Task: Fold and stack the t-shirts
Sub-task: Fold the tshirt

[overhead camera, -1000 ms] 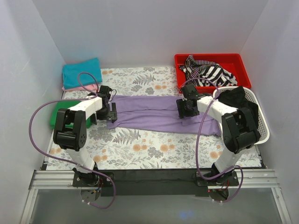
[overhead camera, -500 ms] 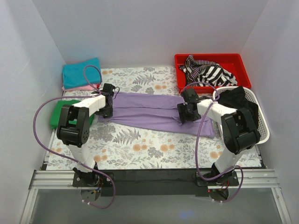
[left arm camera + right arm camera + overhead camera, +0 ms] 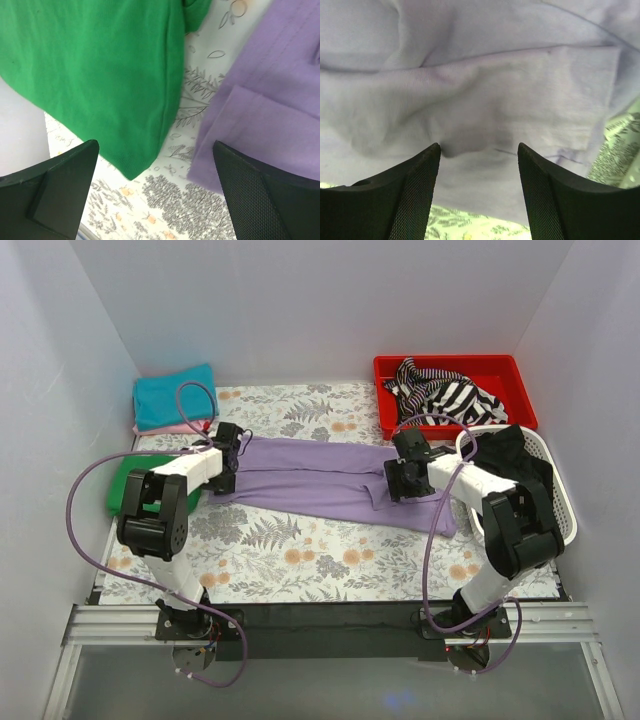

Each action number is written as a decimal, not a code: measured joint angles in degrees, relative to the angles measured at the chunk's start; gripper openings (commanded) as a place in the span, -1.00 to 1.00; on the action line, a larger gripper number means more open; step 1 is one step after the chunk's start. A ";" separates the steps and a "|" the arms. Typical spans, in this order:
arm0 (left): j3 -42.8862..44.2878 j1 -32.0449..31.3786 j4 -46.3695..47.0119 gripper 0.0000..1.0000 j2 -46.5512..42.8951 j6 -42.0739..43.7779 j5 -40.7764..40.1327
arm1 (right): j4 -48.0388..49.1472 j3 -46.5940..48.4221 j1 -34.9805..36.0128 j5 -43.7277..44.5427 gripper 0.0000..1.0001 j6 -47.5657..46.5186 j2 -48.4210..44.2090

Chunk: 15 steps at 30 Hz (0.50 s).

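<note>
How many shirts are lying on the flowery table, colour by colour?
Purple shirt: 1
Teal shirt: 1
Pink shirt: 1
Green shirt: 1
Total: 4

The top view looks down from above and behind the arm bases at the near edge of the worktop (image 3: pixel 300 560), facing its far edge. The left wrist view hangs close over the left edge, past the left claw (image 3: pixel 155 155), on the green t-shirt (image 3: pixel 100 65) and lavender t-shirt (image 3: pixel 270 115) (both also visible from above). The right wrist view, past the right claw (image 3: pixel 479 150), sits even nearer on that lavender cloth, toward the right edge.
</note>
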 measured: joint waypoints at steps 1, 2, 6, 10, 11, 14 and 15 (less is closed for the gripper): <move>0.20 0.07 -0.74 0.96 -0.20 -0.09 0.26 | -0.72 0.37 -0.11 -0.13 0.38 -0.15 -0.79; 0.57 0.11 -1.64 0.96 -0.37 -0.20 0.50 | -1.29 0.96 -0.13 -0.44 0.38 -0.28 -1.55; 4.33 0.22 -5.60 0.96 -0.66 -0.94 2.49 | -1.99 4.24 -0.31 -1.40 0.39 -0.59 -3.54; 8.63 -0.15 -7.23 0.96 -0.92 -1.77 5.07 | -1.90 5.09 -0.31 -1.22 0.39 0.00 -3.91; 9.44 -0.22 -7.19 0.96 -1.01 -1.81 6.16 | -1.95 4.98 -0.31 -1.01 0.39 0.33 -3.80; 11.69 -0.42 -7.08 0.96 -0.94 -2.08 10.47 | -1.09 3.96 -0.33 0.15 0.39 1.55 -2.99; 12.52 -0.44 -6.86 0.96 -0.90 -2.21 12.28 | -0.94 3.85 -0.33 0.37 0.39 1.73 -2.67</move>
